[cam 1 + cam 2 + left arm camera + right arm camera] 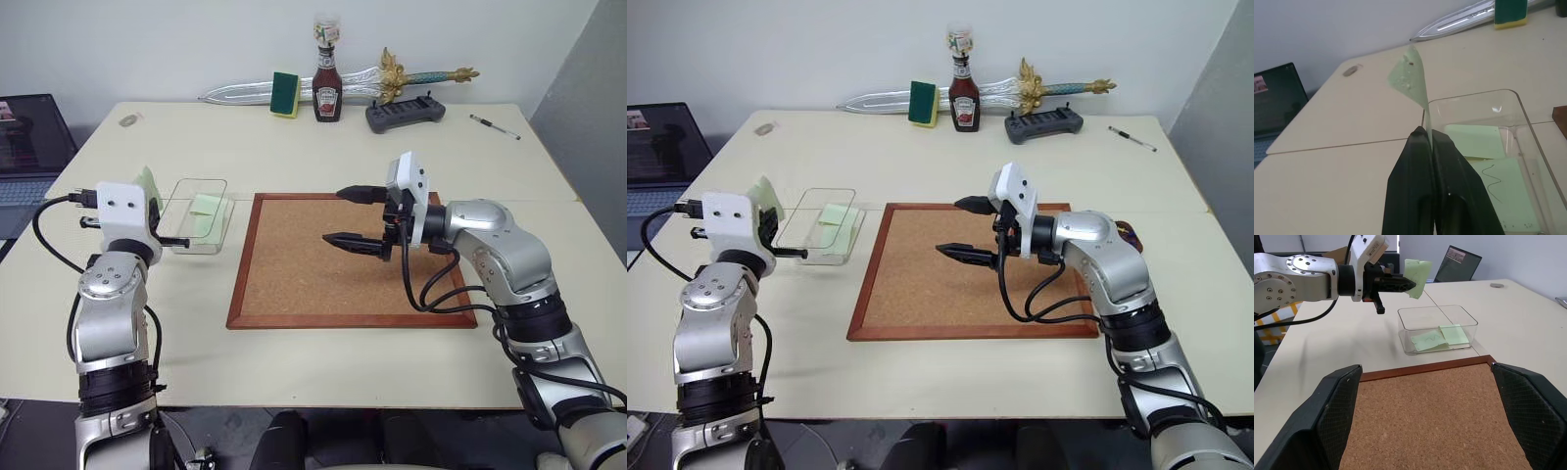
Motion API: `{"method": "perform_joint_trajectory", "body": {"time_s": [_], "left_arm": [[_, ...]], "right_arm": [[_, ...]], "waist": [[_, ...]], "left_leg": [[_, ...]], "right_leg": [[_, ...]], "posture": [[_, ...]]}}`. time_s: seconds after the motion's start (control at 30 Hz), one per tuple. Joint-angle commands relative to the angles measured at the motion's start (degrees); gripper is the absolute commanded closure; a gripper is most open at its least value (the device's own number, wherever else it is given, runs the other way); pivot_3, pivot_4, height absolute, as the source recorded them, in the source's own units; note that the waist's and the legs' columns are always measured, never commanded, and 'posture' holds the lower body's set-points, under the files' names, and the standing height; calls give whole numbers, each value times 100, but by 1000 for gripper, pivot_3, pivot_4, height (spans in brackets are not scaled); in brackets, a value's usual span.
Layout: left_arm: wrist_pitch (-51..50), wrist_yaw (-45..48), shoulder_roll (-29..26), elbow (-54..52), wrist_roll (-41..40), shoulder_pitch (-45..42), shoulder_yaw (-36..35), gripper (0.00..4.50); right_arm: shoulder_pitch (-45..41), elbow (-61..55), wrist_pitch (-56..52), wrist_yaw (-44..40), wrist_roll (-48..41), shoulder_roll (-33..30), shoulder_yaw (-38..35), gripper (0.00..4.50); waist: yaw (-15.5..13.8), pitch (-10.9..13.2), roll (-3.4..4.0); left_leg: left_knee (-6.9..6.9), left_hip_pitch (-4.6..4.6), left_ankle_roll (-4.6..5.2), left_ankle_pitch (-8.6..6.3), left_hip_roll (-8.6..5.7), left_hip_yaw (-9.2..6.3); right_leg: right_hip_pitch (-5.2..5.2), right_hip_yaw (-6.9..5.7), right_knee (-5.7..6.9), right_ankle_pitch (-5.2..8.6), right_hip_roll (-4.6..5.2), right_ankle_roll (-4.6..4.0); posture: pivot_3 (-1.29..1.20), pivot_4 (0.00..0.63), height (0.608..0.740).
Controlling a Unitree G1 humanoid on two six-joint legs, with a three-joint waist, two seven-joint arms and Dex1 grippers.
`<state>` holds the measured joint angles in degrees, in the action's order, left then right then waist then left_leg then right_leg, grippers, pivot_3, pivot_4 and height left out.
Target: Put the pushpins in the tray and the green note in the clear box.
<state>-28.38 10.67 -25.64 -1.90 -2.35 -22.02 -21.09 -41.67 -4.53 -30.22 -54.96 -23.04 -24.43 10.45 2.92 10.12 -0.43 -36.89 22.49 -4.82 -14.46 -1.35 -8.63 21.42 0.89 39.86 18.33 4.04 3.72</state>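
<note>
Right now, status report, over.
Left hand shut on pale green paper note, beside clear plastic box. Right hand open above corkboard. Nothing blocking.

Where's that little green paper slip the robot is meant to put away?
The green note is pinched in the left gripper, held up beside the clear box, on the table's left.

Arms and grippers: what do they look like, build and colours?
Both arms are silver-grey metal with rounded joint housings and black bands between segments. Each wrist carries a white boxy camera block. The left gripper and right gripper have two black tapered fingers; the right's finger pads show a fine cross-hatched texture. Loose black cables loop along both forearms.
</note>
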Motion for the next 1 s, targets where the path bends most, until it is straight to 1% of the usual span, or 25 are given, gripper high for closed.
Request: {"method": "perform_joint_trajectory", "body": {"time_s": [0.03,0.1,0.13,0.2,0.23,0.27,0.3,0.37,0.43,0.47,0.53,0.67,0.73,0.83,0.93,1.0], "left_arm": [[-151,-108,31,136,-286,-217,-228,3551],[-405,-126,100,116,-471,-287,-279,3220],[-510,-105,104,67,-530,-289,-263,2984],[-639,-80,90,-19,-610,-278,-224,2732],[-655,-58,51,-67,-608,-260,-172,2453],[-660,-48,21,-94,-606,-249,-137,2418],[-661,-30,-4,-157,-613,-244,-102,2133],[-624,16,-49,-287,-611,-238,-37,1827],[-491,81,-121,-460,-529,-214,100,1331],[-432,89,-124,-553,-497,-206,161,1235],[-451,72,-44,-812,-558,-178,243,772],[-378,163,137,-1279,-620,-4,577,772],[-342,293,196,-1668,-624,177,860,772],[-276,334,329,-2170,-581,484,1203,772],[130,365,427,-2284,-454,901,1410,772],[310,374,537,-2327,-445,1208,1504,772]], "right_arm": [[-5,-293,41,39,7,8,-16,0],[27,-360,3,60,32,-19,-1,0],[52,-391,-11,68,58,-45,14,0],[90,-439,-39,82,85,-73,27,0],[112,-463,-55,90,94,-86,31,0],[125,-478,-66,96,99,-91,32,0],[143,-496,-76,96,109,-96,33,0],[162,-519,-94,96,121,-95,27,0],[174,-530,-112,110,122,-92,1,0],[181,-529,-114,117,121,-95,-17,0],[207,-514,-104,150,119,-102,-72,0],[381,-518,-89,326,46,-109,-304,0],[563,-522,-23,550,65,-82,-500,0],[879,-436,221,1106,176,129,-828,0],[1333,-442,476,1665,259,450,-1029,0],[1696,-324,974,2047,556,642,-1072,0]], "waist": [[2,0,0],[18,0,0],[22,0,0],[25,0,-1],[26,0,-1],[27,0,-1],[26,1,-1],[23,1,-2],[23,2,-2],[23,1,-2],[19,1,-2],[11,2,-2],[-4,1,-3],[-8,2,-2],[9,1,-3],[8,1,-2]], "left_leg": [[0,0,0,0,0,0],[0,0,0,0,0,1],[0,0,0,0,0,0],[0,0,-1,0,0,-1],[1,0,-1,0,0,-1],[1,0,-1,1,0,-1],[1,0,-1,1,0,-1],[1,1,-2,1,0,-1],[1,1,-2,1,0,-1],[1,1,-2,1,0,0],[1,1,-2,1,0,-1],[3,1,-2,1,0,0],[4,2,-3,1,0,1],[5,6,-3,1,0,3],[9,4,-3,1,2,6],[15,-3,-1,0,4,9]], "right_leg": [[0,0,0,0,0,0],[0,1,0,0,0,0],[0,1,0,0,0,0],[0,0,0,0,0,0],[1,0,0,0,0,0],[1,0,0,0,0,0],[1,0,0,0,0,0],[1,0,-1,0,0,0],[1,1,-1,0,0,0],[1,1,-1,0,0,0],[1,1,-1,0,0,0],[0,2,-4,0,0,0],[0,2,-6,0,0,0],[0,5,-13,0,1,0],[2,7,-13,0,0,0],[-1,10,-12,0,0,-1]], "posture": [[0,150,740],[0,150,740],[0,150,740],[0,150,740],[0,150,740],[0,150,740],[0,150,740],[0,150,740],[0,150,740],[0,150,740],[0,150,740],[0,150,740],[0,150,740],[0,150,740],[0,150,740],[0,150,740]]}}
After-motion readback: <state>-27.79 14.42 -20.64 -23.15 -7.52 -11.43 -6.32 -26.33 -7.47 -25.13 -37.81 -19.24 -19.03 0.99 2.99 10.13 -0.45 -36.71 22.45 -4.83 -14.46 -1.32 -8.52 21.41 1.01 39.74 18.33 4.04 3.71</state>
